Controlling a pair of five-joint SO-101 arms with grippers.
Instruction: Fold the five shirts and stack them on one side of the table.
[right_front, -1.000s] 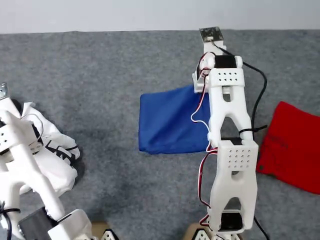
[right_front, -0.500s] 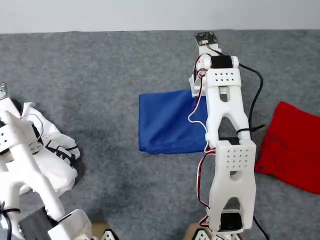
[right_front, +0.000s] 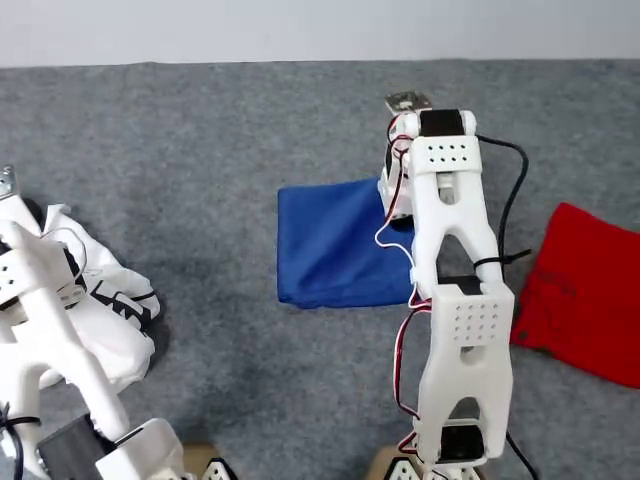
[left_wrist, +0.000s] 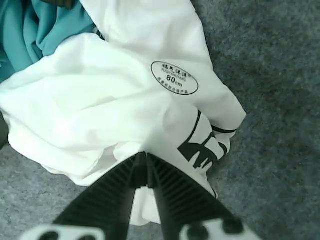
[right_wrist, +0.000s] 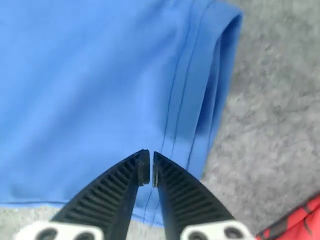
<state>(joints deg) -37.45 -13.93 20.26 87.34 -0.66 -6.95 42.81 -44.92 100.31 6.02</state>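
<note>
A folded blue shirt (right_front: 335, 245) lies in the middle of the grey table. My right gripper (right_wrist: 151, 170) hangs shut just above it, close to its folded hem (right_wrist: 210, 95), with nothing between the fingers. From above, the right arm (right_front: 455, 250) covers the blue shirt's right edge. A crumpled white shirt (left_wrist: 100, 100) with black print lies at the table's left, a teal shirt (left_wrist: 30, 30) tucked beside it. My left gripper (left_wrist: 146, 172) is shut right over the white cloth. A folded red shirt (right_front: 585, 290) rests at the right.
The grey felt table (right_front: 200, 130) is bare at the back and between the white pile (right_front: 105, 305) and the blue shirt. The left arm (right_front: 45, 330) stands over the white pile. A corner of the red shirt (right_wrist: 297, 225) lies near my right gripper.
The right arm's wrist has shifted slightly left and drawn back toward the blue shirt's right edge. The left arm and all shirts have stayed put.
</note>
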